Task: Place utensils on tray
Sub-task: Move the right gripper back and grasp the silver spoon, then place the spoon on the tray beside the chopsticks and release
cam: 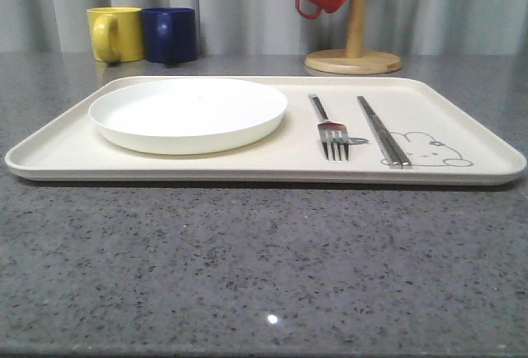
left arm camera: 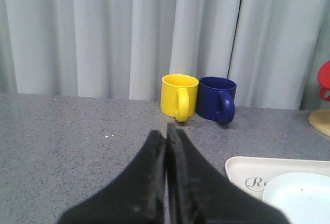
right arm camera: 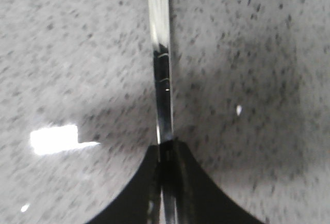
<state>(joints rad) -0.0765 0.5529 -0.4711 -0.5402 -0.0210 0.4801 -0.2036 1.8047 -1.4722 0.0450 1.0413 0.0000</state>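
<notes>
Right gripper [right arm camera: 166, 154] pinches slim shiny silver utensil handle [right arm camera: 161, 53] at frame centre over grey speckled counter [right arm camera: 258, 53], stiff, light, probably slippery so grip mid-handle; left gripper [left arm camera: 166, 136] closed, empty.

My front camera sits low, looking level across the tray [cam: 272, 164] toward the curtain. My left wrist camera faces the same yellow mug [left arm camera: 179, 96]. My right wrist camera looks close down onto countertop [right arm camera: 268, 79].
</notes>
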